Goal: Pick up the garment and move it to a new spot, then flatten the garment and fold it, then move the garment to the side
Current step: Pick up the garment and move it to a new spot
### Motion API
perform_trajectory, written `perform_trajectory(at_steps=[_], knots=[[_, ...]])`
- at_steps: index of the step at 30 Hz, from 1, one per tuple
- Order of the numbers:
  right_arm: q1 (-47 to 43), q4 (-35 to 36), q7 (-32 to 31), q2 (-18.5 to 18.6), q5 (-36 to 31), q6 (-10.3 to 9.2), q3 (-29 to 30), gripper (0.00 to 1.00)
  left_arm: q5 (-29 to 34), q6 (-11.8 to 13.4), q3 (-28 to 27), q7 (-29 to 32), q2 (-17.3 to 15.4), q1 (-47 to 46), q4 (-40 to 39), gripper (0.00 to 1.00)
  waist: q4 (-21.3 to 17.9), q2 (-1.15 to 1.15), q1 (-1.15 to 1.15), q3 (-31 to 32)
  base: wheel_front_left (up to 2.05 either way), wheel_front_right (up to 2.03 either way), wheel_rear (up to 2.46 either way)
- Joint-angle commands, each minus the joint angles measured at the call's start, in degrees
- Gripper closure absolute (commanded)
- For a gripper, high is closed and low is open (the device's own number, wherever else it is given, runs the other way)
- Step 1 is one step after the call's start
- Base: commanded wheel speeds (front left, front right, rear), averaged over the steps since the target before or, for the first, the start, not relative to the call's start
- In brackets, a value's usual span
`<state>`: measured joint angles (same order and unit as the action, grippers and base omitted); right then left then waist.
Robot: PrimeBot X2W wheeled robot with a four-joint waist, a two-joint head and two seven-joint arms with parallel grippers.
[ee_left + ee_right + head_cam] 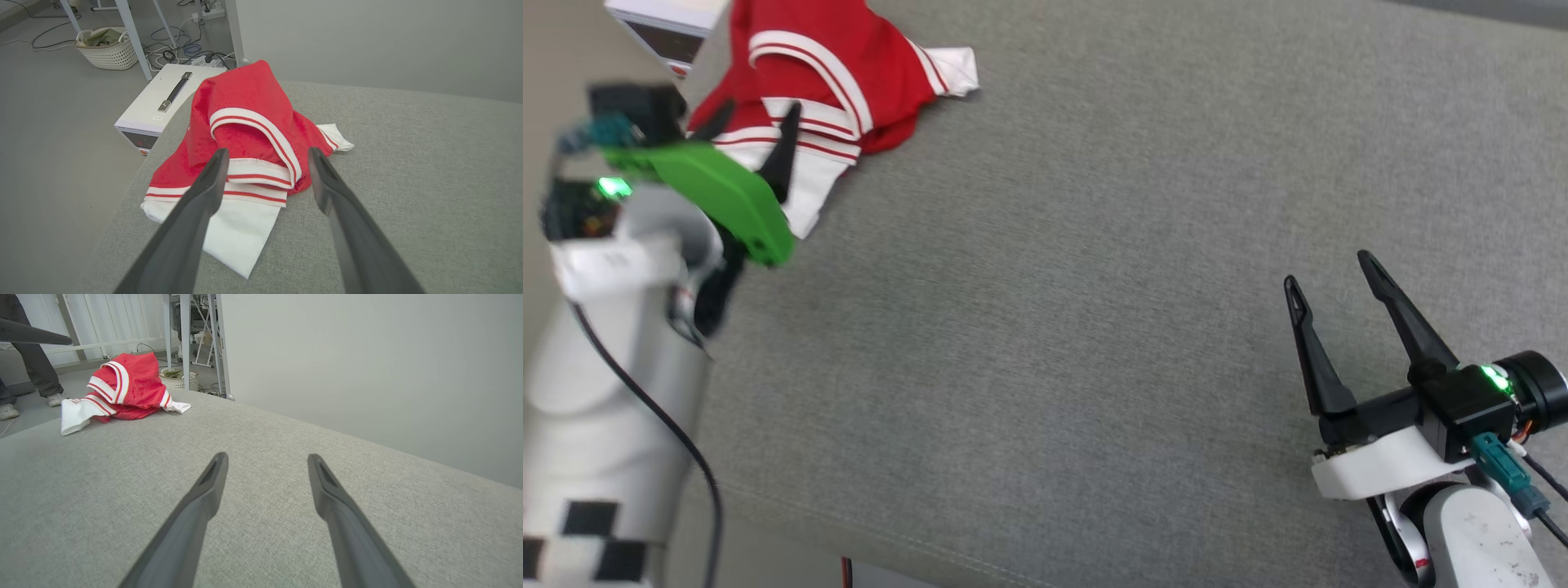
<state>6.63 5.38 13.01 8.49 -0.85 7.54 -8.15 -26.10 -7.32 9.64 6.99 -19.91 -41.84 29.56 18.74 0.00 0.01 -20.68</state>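
- Red jersey T-shirt with white sleeves and red-and-white striped trim (825, 73) (245, 106) (130, 384) lies crumpled in a heap at the far left corner of the grey woven upholstered surface (1094, 286). It sits close to the left edge, with one white sleeve spread toward the near side.
- The left gripper (758, 110) (268, 153) is spread wide with nothing between its dark fingers. It hangs at the near side of the heap, its fingers framing the striped bands. Whether the tips touch cloth cannot be told.
- The right gripper (1327, 271) (267, 457) is likewise splayed and empty, low over bare fabric at the near right, well apart from the garment.
- The step in hand looks like the first pickup. It would go best if the left gripper came down on the raised, bunched red fold rather than the flat white sleeve. That way the fingers gather several layers and not the upholstery beneath.
- Lifting clear before carrying right, toward the open middle, should keep the loose sleeve from dragging or slipping off the left edge. A white box with a black handle (163, 102) stands on the floor below that edge.
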Motion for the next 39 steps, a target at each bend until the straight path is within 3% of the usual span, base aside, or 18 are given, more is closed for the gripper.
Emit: perform_trajectory(at_steps=[1, 6, 12, 19, 25, 26, 27, 28, 33, 39], knots=[[1.07, 0.90, -0.30, 0.33, -0.34, -0.05, -0.17, 0.00, -2.23, -0.14, 0.85, 1.97, -2.22, -3.46, 0.80, 0.00, -4.41, 0.00, -0.01, -5.77, 0.00, 0.00, 0.00], [2.18, 2.26, -0.64, 0.75, -0.47, -0.05, -0.89, 0.00, -9.44, -0.15, 4.35, 12.00, -8.52, -11.80, 4.91, 0.00, -6.91, 0.00, -0.01, -9.07, 0.00, 0.00, 0.00], [3.18, 2.26, -0.35, 0.24, -0.76, -0.05, -1.47, 0.00, -17.65, -0.16, 3.44, 23.13, -11.22, -16.81, 11.02, 0.00, -9.97, 0.00, -0.01, -11.99, 0.00, 0.00, 0.00], [3.41, 1.49, 0.49, -0.63, -1.27, -0.05, -1.95, 0.00, -19.11, -0.03, 3.76, 26.84, -12.90, -18.83, 15.70, 0.00, -11.84, 0.00, -0.01, -14.06, 0.00, 0.00, 0.00], [3.68, 1.12, 0.91, -0.81, -1.49, -0.05, -1.79, 0.00, -18.90, 0.21, 5.15, 28.95, -12.23, -18.26, 19.92, 0.00, -12.04, 0.00, -0.01, -14.60, 0.00, 0.00, 0.00], [3.75, 1.00, 0.95, -0.83, -1.55, -0.05, -1.73, 0.00, -19.10, 0.18, 5.34, 29.30, -12.00, -18.12, 20.34, 0.55, -12.01, 0.00, -0.01, -14.57, 0.00, 0.00, 0.00], [3.81, 0.88, 0.98, -0.84, -1.58, -0.05, -1.68, 0.00, -19.23, 0.15, 5.40, 29.13, -11.89, -18.05, 20.47, 0.85, -11.97, 0.00, -0.01, -14.49, 0.00, 0.00, 0.00], [3.88, 0.69, 1.01, -0.87, -1.59, -0.05, -1.67, 0.00, -19.43, 0.11, 5.39, 28.62, -11.77, -17.93, 20.56, 1.00, -11.93, 0.00, -0.01, -14.27, 0.00, 0.00, 0.00], [3.83, -0.40, 1.22, -0.99, -1.44, -0.05, -1.74, 0.00, -19.49, -0.04, 5.34, 23.16, -12.07, -17.12, 19.74, 1.00, -11.68, 0.00, -0.01, -12.06, 0.00, 0.00, 0.00], [2.86, -2.13, 1.58, -2.05, -0.77, -0.05, -1.56, 0.00, -17.51, -0.12, 5.59, 10.87, -13.29, -15.28, 17.83, 1.00, -11.96, 0.00, -0.01, -7.01, 0.00, 0.00, 0.00]])
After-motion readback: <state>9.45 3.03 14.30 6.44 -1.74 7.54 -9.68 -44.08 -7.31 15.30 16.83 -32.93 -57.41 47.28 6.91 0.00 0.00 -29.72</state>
